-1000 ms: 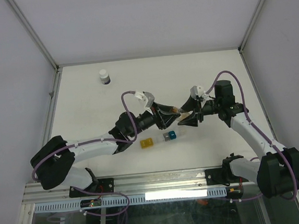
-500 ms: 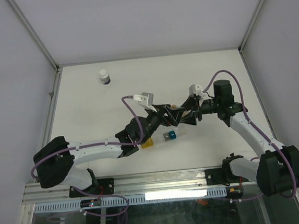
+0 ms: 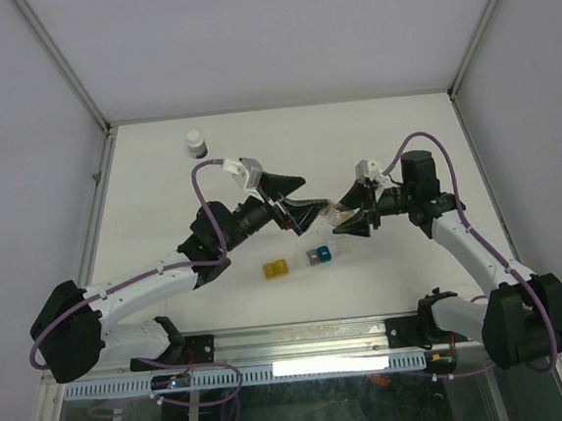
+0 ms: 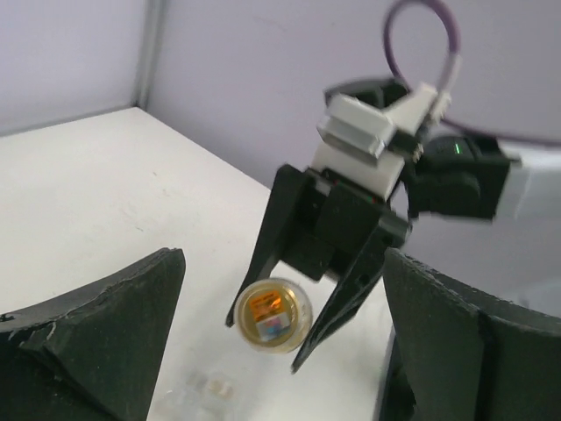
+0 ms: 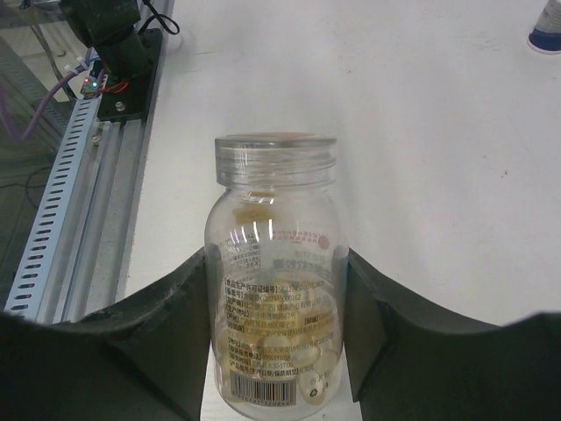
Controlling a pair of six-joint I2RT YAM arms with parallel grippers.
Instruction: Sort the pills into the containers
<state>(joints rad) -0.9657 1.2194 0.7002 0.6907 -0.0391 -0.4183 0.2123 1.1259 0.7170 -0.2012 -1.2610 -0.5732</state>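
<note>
Whereas only a glint of the vial (image 3: 332,209) is caught from above, the pale pills (image 5: 267,342) inside it are made plain in the right wrist view, where it is clamped between the right gripper (image 5: 275,263) fingers. The left gripper (image 4: 282,281) is held wide apart and empty, faced toward the vial's end. A yellow cube (image 3: 276,268) and a blue cube (image 3: 319,255) are seen on the table (image 3: 162,201) near the grippers, unobstructed; a bottle (image 3: 195,143) is seen far back-left.
</note>
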